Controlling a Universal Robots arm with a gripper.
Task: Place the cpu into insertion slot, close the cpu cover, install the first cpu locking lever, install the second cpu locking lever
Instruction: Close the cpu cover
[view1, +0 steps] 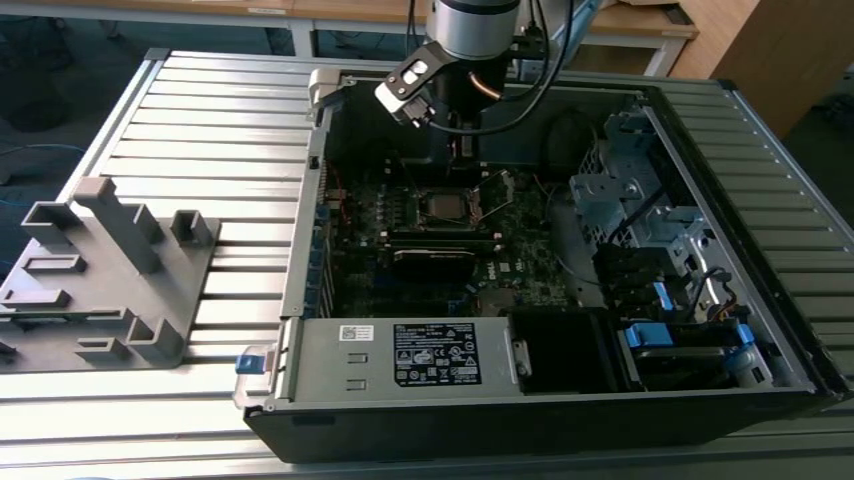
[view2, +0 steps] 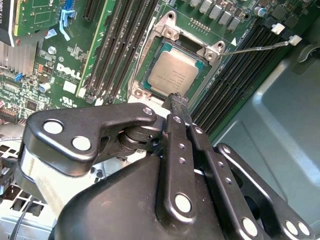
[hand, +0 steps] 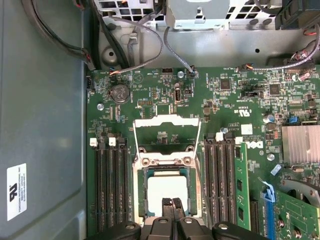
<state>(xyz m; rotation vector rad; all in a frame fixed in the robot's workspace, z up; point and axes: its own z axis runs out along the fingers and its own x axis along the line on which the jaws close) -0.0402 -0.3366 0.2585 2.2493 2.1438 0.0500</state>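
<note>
Black metal gripper (view2: 177, 102) sits closest in the second wrist view. Its two thin tips are pressed together w/ nothing pinched between them. It hangs over one edge of the small square insertion slot (hand: 165, 171) w/ the thin metal rim.

Small flat grey-bronze square cpu (view2: 174, 75) lies flat inside that slot, so the 1st step looks done. Thin silvery cpu cover (hand: 167, 120), a frame w/ a window hole, stands flipped up on the side of the slot away from the gripper. That's prob. b/c the chip had to go in under it, & it's not shut yet.

Thin silver rod (view2: 260, 48) sticks out beside the slot, maybe a locking lever left loose. Long black memory slots (hand: 107, 190) run along both sides of the slot.

Can't tell if the tips touch the chip. Gripper hides the slot edge under it in the first wrist view, & the chip is hard to make out in the exterior view.
</note>
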